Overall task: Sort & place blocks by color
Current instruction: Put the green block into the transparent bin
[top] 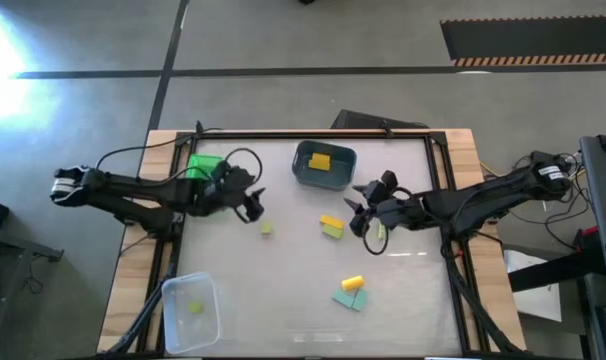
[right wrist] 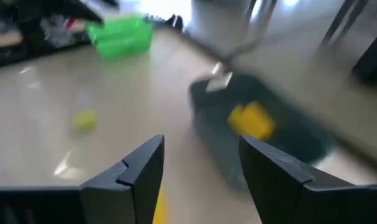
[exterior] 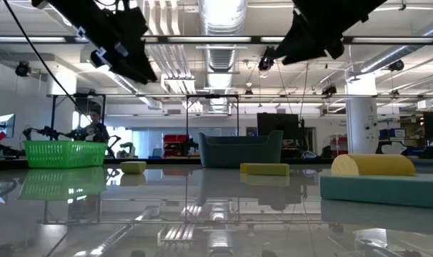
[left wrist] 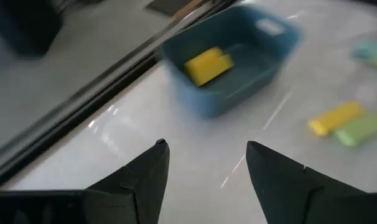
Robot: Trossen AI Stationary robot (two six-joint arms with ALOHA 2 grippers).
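Note:
My left gripper [top: 253, 208] [left wrist: 207, 149] hangs open above the table between the green bin [top: 205, 165] and a small lime block [top: 267, 228], holding nothing. My right gripper [top: 358, 218] [right wrist: 201, 143] is open too, empty, above the table just right of a yellow bar [top: 329, 220] and a lime bar [top: 332, 232] lying side by side. Another yellow block [top: 320, 161] [left wrist: 207, 64] lies inside the blue-grey bin [top: 305, 172]. A yellow round-topped block [top: 352, 284] and a teal block [top: 349, 299] lie together near the front. A lime block [top: 195, 307] sits in the clear bin [top: 173, 320].
The green bin stands at the far left and the blue-grey bin [exterior: 240, 150] at the far middle. The clear bin is at the near left corner. A raised black frame [top: 438, 140] runs around the table. Bare tabletop lies at the near right.

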